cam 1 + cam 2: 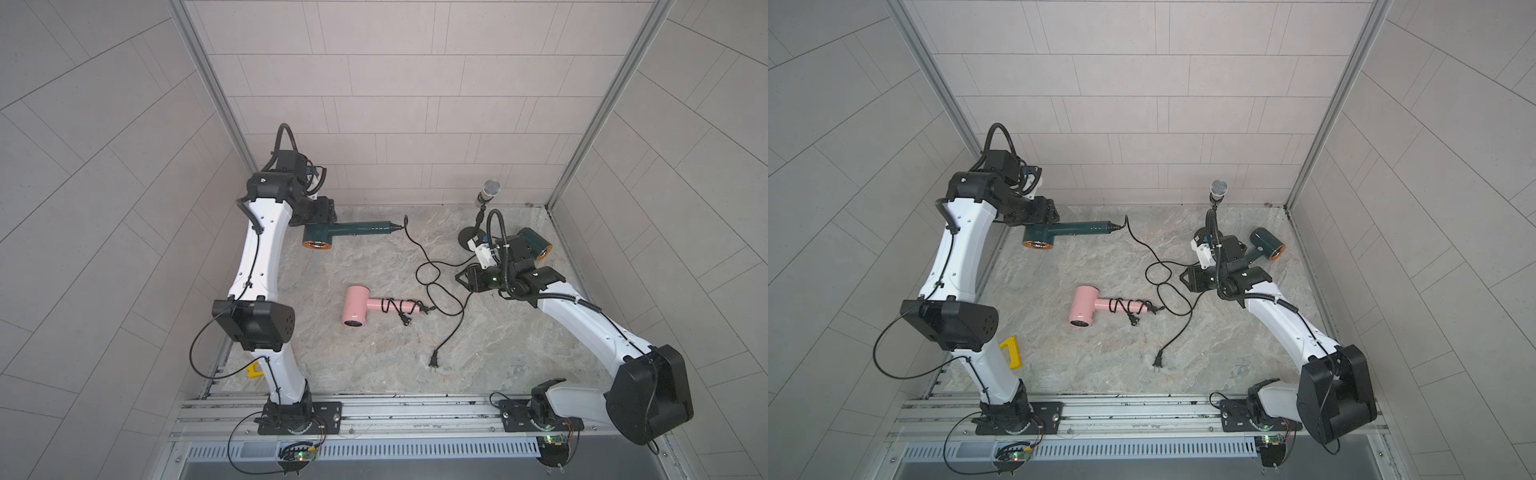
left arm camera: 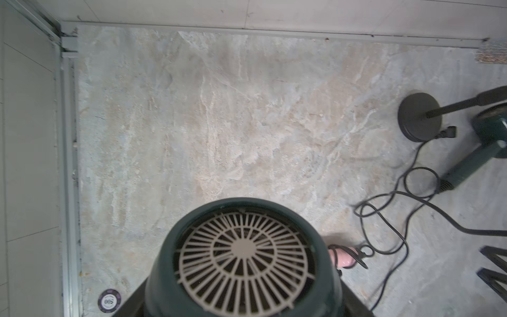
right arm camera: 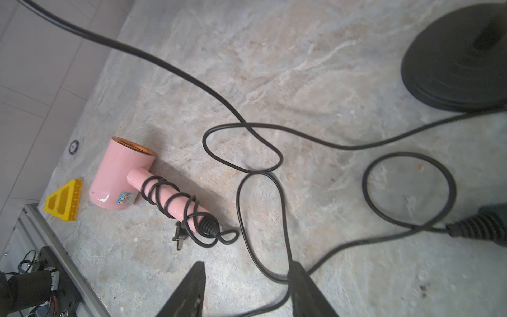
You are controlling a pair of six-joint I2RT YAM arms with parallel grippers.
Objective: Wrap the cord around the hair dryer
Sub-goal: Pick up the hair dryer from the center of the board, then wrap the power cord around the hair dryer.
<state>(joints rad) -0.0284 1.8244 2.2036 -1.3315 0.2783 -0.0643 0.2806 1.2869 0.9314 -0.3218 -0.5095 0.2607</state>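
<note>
Marble tabletop (image 1: 374, 365): L gripper (image 1: 312, 224) clamps green dryer (image 1: 357, 229); R gripper (image 3: 248, 264) half-open over cord (image 3: 239, 214).

The left gripper (image 1: 308, 226) is lost behind the head of the dark green hair dryer (image 2: 241, 258), itself cropped by the left wrist view's lower edge. In both top views the right arm covers the handle of a second green dryer (image 1: 534, 244). The right gripper (image 3: 247, 267) has fingers (image 3: 304, 291) running off frame, one masking a stretch of black cord (image 3: 287, 238). The microphone stand base (image 3: 452, 68) is cropped.
</note>
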